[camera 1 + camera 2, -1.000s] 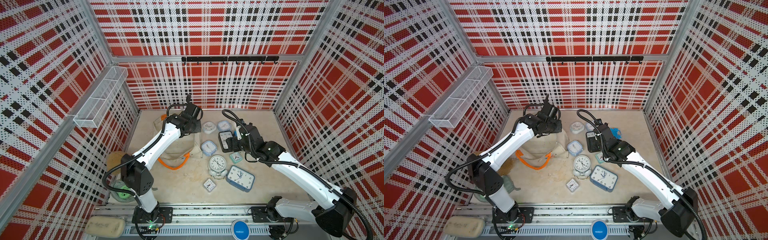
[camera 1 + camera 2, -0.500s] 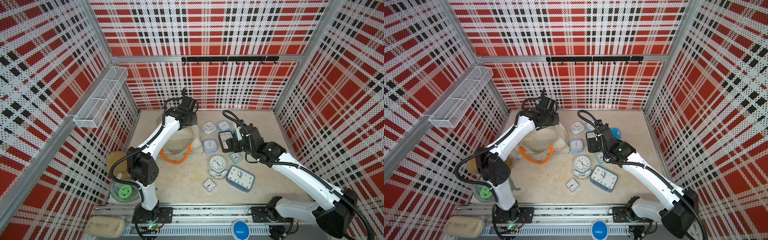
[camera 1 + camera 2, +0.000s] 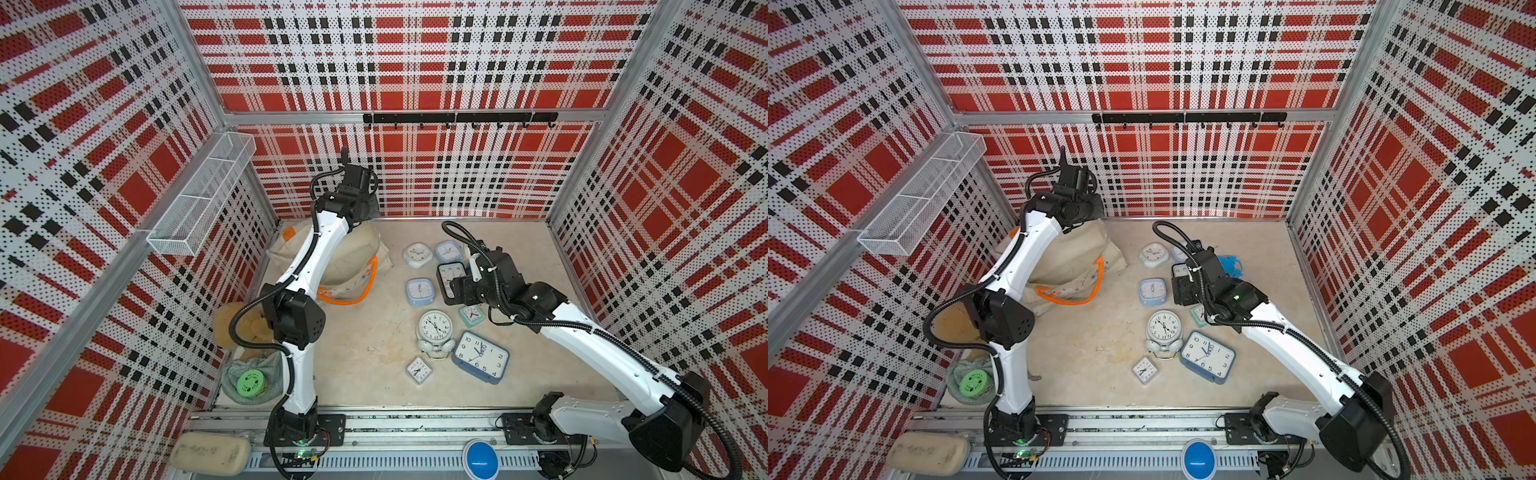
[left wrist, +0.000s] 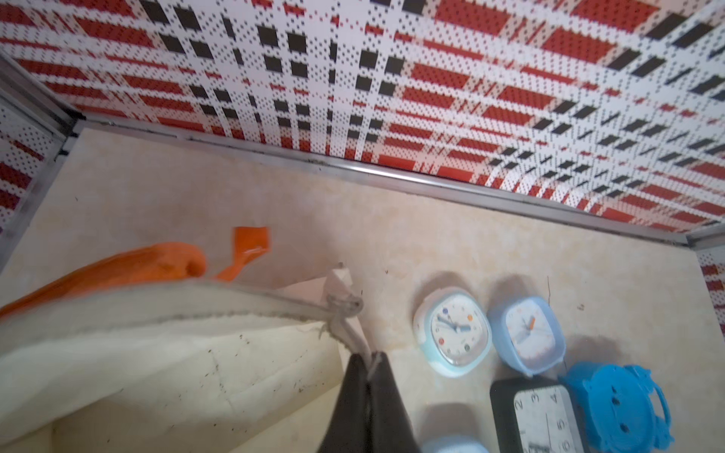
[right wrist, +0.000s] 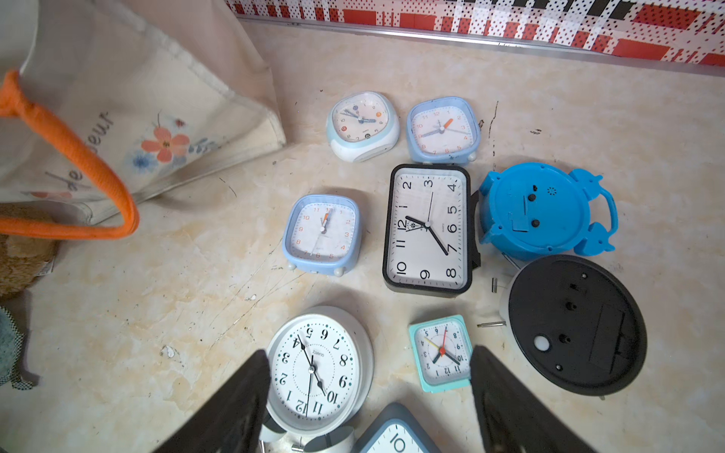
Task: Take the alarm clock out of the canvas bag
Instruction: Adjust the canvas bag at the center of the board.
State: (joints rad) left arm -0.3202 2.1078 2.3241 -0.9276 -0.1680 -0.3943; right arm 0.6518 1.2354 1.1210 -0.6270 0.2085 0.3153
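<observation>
The cream canvas bag [image 3: 357, 253] with orange handles [image 3: 365, 286] lies at the back left, and one corner is pulled up off the table. My left gripper [image 4: 368, 361] is shut on that cloth corner of the bag [image 4: 157, 353]. The bag's inside is hidden, and no alarm clock shows in it. Several alarm clocks lie on the table to its right, among them a white twin-bell clock [image 3: 435, 328] and a black rectangular clock [image 5: 427, 227]. My right gripper [image 5: 368, 376] hangs open above the twin-bell clock [image 5: 314, 368] and a small teal clock [image 5: 441, 353], holding nothing.
A blue clock [image 5: 541, 211] and a black round one [image 5: 572, 325] lie face down at the right. A tan plush toy [image 3: 237, 324] and a green disc [image 3: 249, 382] on grey cloth sit at the left wall. A wire basket [image 3: 203, 195] hangs above them.
My left arm has risen and drawn back toward the rear wall with the bag's corner, so the bag bulges upward. The right arm has hardly moved.
</observation>
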